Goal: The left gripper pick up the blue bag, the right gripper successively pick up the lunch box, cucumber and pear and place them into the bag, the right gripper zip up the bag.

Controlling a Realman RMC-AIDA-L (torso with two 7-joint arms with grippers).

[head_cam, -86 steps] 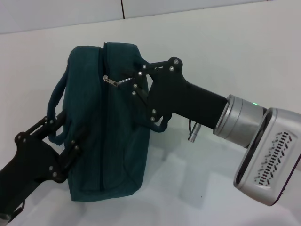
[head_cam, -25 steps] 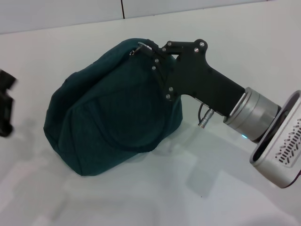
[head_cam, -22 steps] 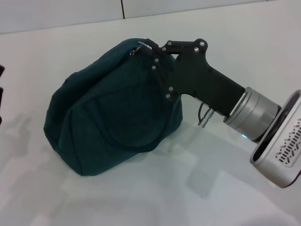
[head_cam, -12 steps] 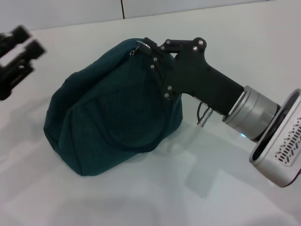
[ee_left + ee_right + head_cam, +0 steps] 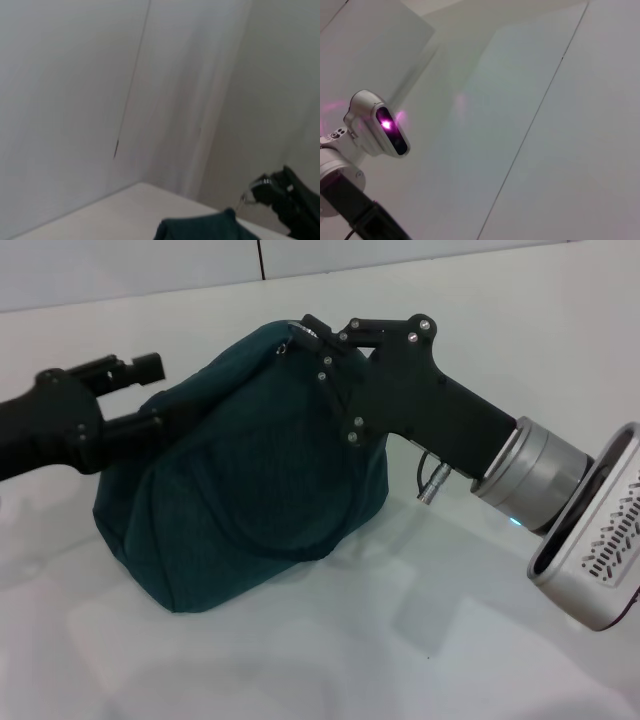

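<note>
While the blue bag (image 5: 245, 470) slumps on the white table (image 5: 420, 640), the right gripper (image 5: 312, 338) pinches the zipper pull at its top; the left gripper (image 5: 150, 395), fingers parted and empty, reaches beside its left flank.

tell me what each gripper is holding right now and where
The right gripper pinches the metal zipper pull at the top of the blue bag. The left gripper holds nothing, open beside the bag.

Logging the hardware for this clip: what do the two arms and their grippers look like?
The left gripper is black, on a silver wrist, with blocky jaws. The right gripper is black too, its linkage bars studded with silver bolts, on a silver cylindrical wrist with a small plug, then a grey vented housing with a small lit indicator.
</note>
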